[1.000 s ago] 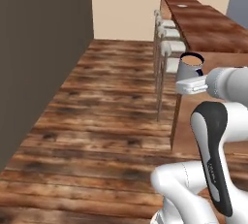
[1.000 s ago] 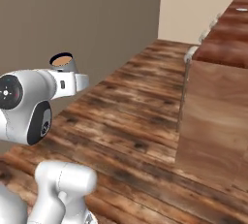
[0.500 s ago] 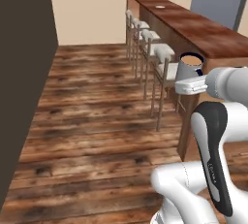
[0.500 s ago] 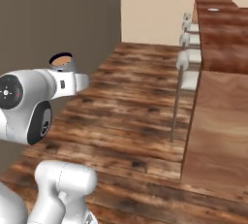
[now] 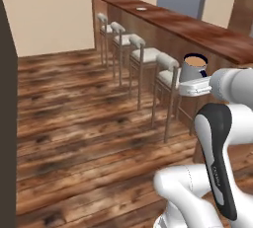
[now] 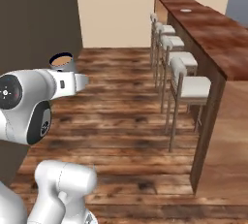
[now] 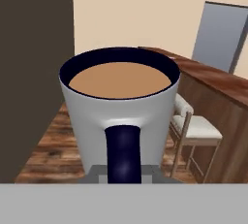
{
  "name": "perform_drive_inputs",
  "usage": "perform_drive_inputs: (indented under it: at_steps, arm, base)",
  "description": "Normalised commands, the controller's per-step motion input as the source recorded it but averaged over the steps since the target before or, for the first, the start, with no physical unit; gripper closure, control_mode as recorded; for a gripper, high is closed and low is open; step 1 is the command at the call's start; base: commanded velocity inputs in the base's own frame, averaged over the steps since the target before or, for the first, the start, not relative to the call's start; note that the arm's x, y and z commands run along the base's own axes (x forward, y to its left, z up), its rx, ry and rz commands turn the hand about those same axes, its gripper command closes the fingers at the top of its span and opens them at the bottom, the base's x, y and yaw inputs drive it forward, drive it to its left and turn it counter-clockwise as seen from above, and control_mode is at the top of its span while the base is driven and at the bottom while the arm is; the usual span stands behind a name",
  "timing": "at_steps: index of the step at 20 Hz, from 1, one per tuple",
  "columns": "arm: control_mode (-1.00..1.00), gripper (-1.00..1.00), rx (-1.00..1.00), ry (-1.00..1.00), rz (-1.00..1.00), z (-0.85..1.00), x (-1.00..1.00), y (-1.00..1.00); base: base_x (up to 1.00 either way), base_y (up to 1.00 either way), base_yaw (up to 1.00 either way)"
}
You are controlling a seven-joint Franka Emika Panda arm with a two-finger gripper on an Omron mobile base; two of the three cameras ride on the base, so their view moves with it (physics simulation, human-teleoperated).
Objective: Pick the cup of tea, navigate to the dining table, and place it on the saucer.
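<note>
Fingers (image 7: 123,162) clamped on dark handle of cup of tea (image 7: 121,106), grey cylindrical mug w/ dark rim, light-brown liquid level, held upright off floor. Dining table (image 6: 213,34): long glossy reddish wood-grain top, small round white saucer (image 6: 185,10) at far end. White padded stools (image 5: 165,71) along its front; plank floor (image 5: 79,123).

Open floor on one side, stools along the table

A row of stools (image 6: 186,80) stands tight against the dining table (image 6: 218,39), blocking its near front. The wooden floor (image 5: 74,123) beside them lies clear. A dark wall (image 6: 36,19) closes the left side.
</note>
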Motion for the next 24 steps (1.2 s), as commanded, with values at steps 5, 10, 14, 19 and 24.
perform_drive_inputs:
  at_steps: [5, 10, 14, 19, 24]
  arm:
    - [1.0, 1.0, 0.0, 0.0, 0.0, 0.0, 0.0, 0.0]
    - [1.0, 1.0, 0.0, 0.0, 0.0, 0.0, 0.0, 0.0]
    - [1.0, 1.0, 0.0, 0.0, 0.0, 0.0, 0.0, 0.0]
    - [1.0, 1.0, 0.0, 0.0, 0.0, 0.0, 0.0, 0.0]
    - [1.0, 1.0, 0.0, 0.0, 0.0, 0.0, 0.0, 0.0]
  base:
    - [0.91, 1.0, -0.44]
    - [0.96, 1.0, -0.44]
    - [0.99, 1.0, -0.43]
    - [1.0, 1.0, -0.41]
    - [1.0, 1.0, -0.39]
